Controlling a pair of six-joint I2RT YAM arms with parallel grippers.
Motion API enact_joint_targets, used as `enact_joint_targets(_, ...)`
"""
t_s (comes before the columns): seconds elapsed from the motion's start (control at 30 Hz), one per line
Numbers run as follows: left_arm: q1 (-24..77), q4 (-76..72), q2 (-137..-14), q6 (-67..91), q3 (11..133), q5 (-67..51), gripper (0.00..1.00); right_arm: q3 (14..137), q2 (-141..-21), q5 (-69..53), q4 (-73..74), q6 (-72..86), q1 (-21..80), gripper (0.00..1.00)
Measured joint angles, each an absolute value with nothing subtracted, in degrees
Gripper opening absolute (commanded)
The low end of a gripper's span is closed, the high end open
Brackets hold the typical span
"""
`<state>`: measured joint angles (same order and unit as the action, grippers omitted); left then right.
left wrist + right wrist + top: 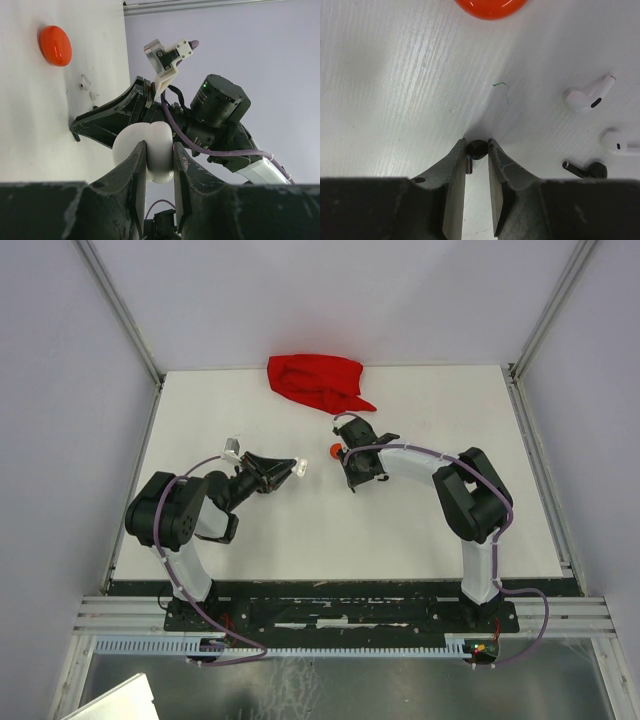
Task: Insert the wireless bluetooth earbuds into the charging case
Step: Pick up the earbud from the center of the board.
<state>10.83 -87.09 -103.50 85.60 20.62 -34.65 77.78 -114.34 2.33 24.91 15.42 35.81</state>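
My left gripper (159, 146) is shut on a round white charging case (131, 141), held edge-on above the table (420, 520). Down at the table surface, my right gripper (476, 142) has its fingertips pressed on either side of a small black earbud (478, 149), whose stem lies along the left finger. Two white earbuds (587, 95) (617, 142) and another black earbud (585, 170) lie to the right of it. An orange-red round case (490, 6) rests just beyond the fingertips. From above, the left gripper (285, 468) and right gripper (350, 468) face each other mid-table.
A crumpled red cloth (315, 382) lies at the table's far edge, behind the orange-red case (336, 451). Grey walls and metal frame rails (125, 310) enclose the table on three sides.
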Motion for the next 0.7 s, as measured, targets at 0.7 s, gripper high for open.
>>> enact_joint_targets(0.7,10.8,-87.1,-103.5,85.6,20.6,-34.7,0.03,72.2,-110.4,1.8,19.6,15.2,35.8,0.11)
